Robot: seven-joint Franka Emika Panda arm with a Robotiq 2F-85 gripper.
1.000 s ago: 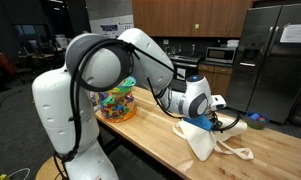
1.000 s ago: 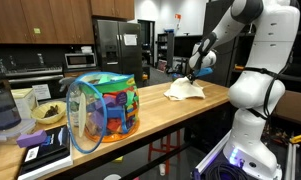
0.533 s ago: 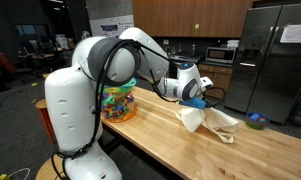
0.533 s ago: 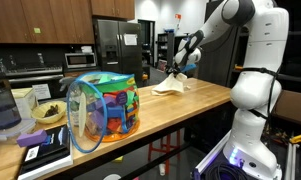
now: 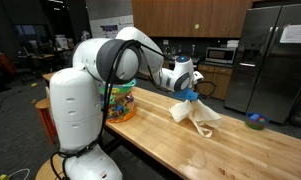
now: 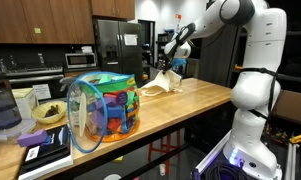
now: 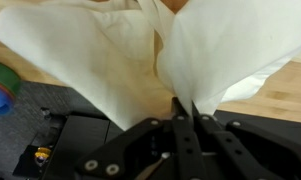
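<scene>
My gripper is shut on a cream cloth bag and holds it up so it hangs over the wooden counter. In the wrist view the two fingers pinch a fold of the cloth, which fills most of the frame. In an exterior view the gripper holds the cloth at the far end of the counter, its lower part draped onto the wood.
A colourful mesh basket of toys stands on the counter. A blue-green bowl sits at the counter's far end. A book, a bowl and a jug stand near the basket.
The gripper has carried the cloth bag along the counter toward the toy basket, lifting it; the arm has swung with it.
</scene>
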